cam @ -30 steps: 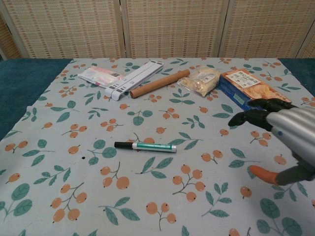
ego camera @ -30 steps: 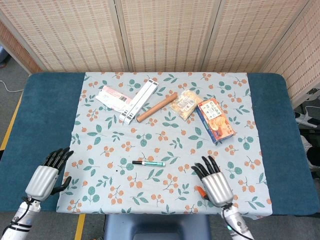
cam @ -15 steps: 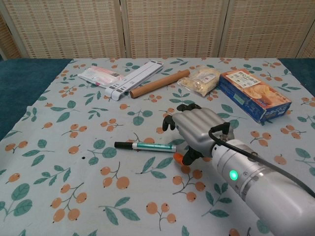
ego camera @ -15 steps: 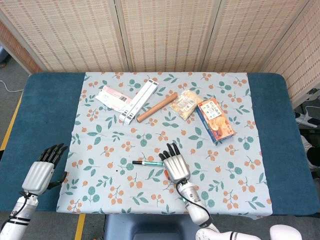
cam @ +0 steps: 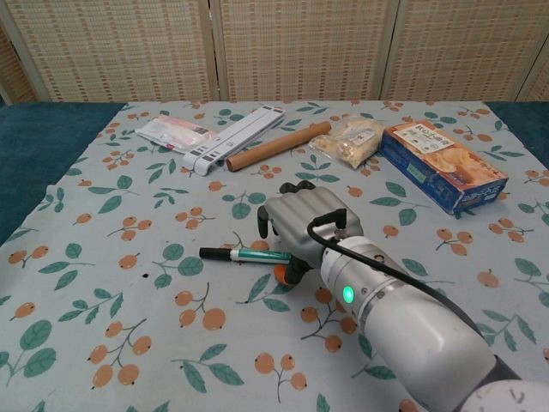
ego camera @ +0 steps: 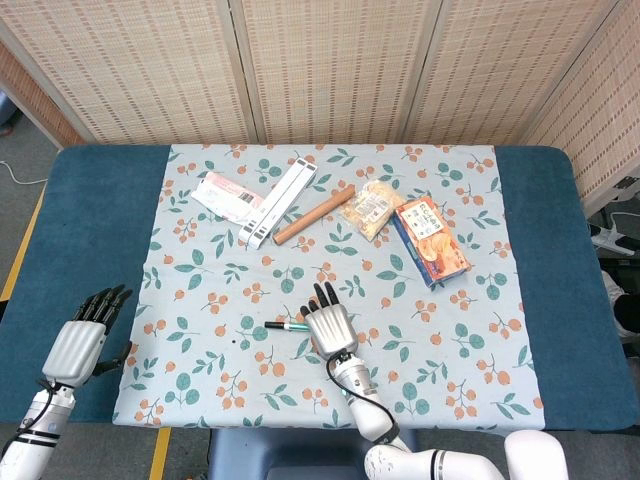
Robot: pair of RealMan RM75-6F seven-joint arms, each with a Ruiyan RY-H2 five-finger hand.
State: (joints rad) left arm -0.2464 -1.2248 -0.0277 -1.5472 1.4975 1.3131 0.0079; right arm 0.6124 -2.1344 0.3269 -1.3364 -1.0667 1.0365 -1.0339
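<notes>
The marker [ego camera: 284, 325] lies near the tablecloth's [ego camera: 200, 350] middle, a little toward the front, its right end under the right hand [ego camera: 330, 328]; the box [ego camera: 431, 240] lies toward the back right corner.

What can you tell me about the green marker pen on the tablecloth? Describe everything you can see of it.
The marker pen is slim, with a black cap at its left end and a green-and-white barrel that looks like plastic. It lies flat on the floral tablecloth, roughly crosswise, near the middle. The right hand sits over its right end and hides it; its fingers reach past the pen. Whether the hand actually touches or grips the pen cannot be told. Nothing else lies against it.
</notes>
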